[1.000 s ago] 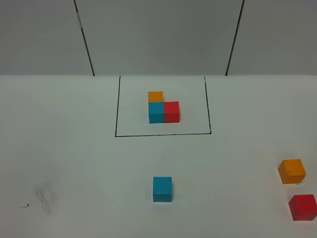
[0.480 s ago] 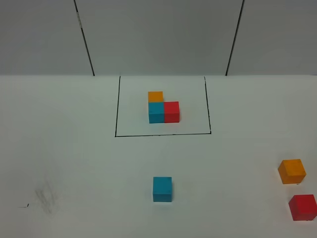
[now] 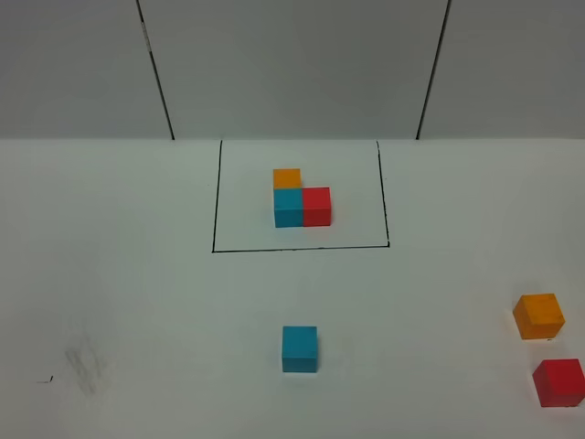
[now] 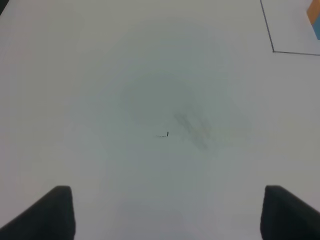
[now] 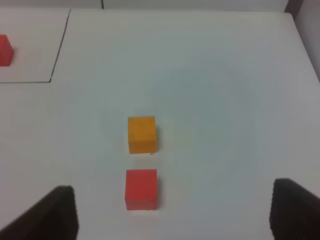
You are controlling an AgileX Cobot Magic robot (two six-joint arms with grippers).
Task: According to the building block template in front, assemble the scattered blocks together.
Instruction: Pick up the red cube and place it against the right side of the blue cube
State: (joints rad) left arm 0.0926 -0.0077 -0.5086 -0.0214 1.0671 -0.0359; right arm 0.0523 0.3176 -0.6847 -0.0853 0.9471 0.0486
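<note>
The building block template (image 3: pixel 302 201) is an L of orange, cyan-blue and red cubes inside a thin black frame (image 3: pixel 216 210) at the back middle. The scattered blocks lie apart in front: cyan-blue cube (image 3: pixel 300 348) in the middle, orange cube (image 3: pixel 538 315) and red cube (image 3: pixel 559 382) at the right edge. Neither gripper shows in the exterior view. My right gripper (image 5: pixel 172 215) is open above the table, with the orange cube (image 5: pixel 142 134) and red cube (image 5: pixel 141 188) ahead of it. My left gripper (image 4: pixel 167 215) is open and empty over bare table.
The white table (image 3: pixel 137 302) has a faint grey smudge (image 3: pixel 84 366) and a small black mark at the front left. A grey wall with two dark seams stands behind. The template's frame corner (image 4: pixel 273 50) shows in the left wrist view.
</note>
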